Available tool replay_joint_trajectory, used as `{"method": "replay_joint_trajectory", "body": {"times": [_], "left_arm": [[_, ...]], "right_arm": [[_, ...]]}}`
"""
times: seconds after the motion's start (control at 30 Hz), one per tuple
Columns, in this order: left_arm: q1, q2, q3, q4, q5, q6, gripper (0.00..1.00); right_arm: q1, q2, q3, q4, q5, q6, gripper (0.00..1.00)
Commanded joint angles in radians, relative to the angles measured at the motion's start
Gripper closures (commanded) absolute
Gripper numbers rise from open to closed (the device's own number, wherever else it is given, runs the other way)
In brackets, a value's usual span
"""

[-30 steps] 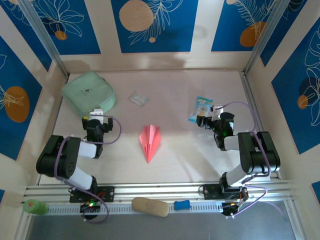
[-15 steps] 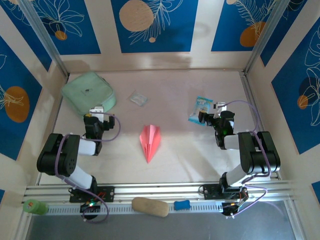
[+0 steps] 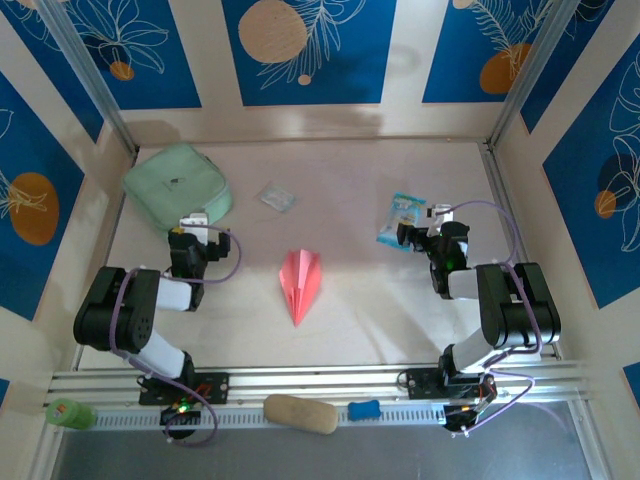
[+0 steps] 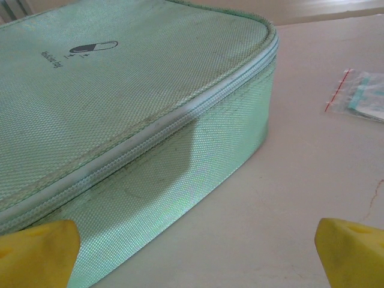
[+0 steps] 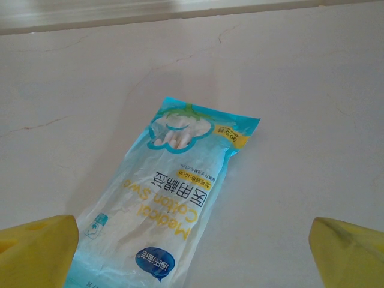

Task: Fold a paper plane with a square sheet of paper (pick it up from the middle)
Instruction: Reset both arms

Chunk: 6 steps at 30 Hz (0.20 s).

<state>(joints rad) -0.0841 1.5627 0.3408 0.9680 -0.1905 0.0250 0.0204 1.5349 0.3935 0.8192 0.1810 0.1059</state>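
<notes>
**Top view.** A salmon-pink paper plane [image 3: 300, 283], folded into a narrow pointed dart with a centre crease, lies flat on the pale table [image 3: 380, 310]. It sits about midway between the two arms, with its tip toward the near edge and its wider tail toward the far side. It is well apart from both grippers.

The left gripper [image 3: 193, 228] rests low at the left, just near of a mint-green zipped fabric pouch [image 3: 178, 185]. The right gripper [image 3: 412, 237] rests low at the right, just beside a blue-and-white plastic snack-style packet [image 3: 403, 218]. A small clear wrapper [image 3: 277, 197] lies on the far side, between pouch and packet. A beige oblong object [image 3: 300, 413] lies on the near rail.

**Left wrist view.** Two yellow fingertips [image 4: 36, 252] sit at the bottom corners, spread wide with nothing between them, so the jaws are released. The mint-green pouch [image 4: 120, 90] rises close ahead on the left, its zipper running along the edge. The clear wrapper [image 4: 363, 99] lies farther off to the right.

**Right wrist view.** Yellow fingertips [image 5: 351, 255] stand far apart at the bottom corners, so these jaws are released as well, grasping nothing. The blue-and-white packet [image 5: 174, 198] lies flat on the table, with its near end reaching in between the fingers.
</notes>
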Motion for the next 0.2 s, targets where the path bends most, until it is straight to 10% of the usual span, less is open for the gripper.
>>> {"method": "replay_joint_trajectory", "body": {"times": [0.0, 0.17], "left_arm": [[0.004, 0.002, 0.015, 0.007, 0.016, -0.002, 0.00], [0.004, 0.002, 0.015, 0.008, 0.016, -0.002, 0.00]], "right_arm": [[0.003, -0.012, 0.010, 0.016, 0.018, 0.011, 0.01], [0.003, -0.012, 0.008, 0.020, 0.019, 0.011, 0.01]]}}
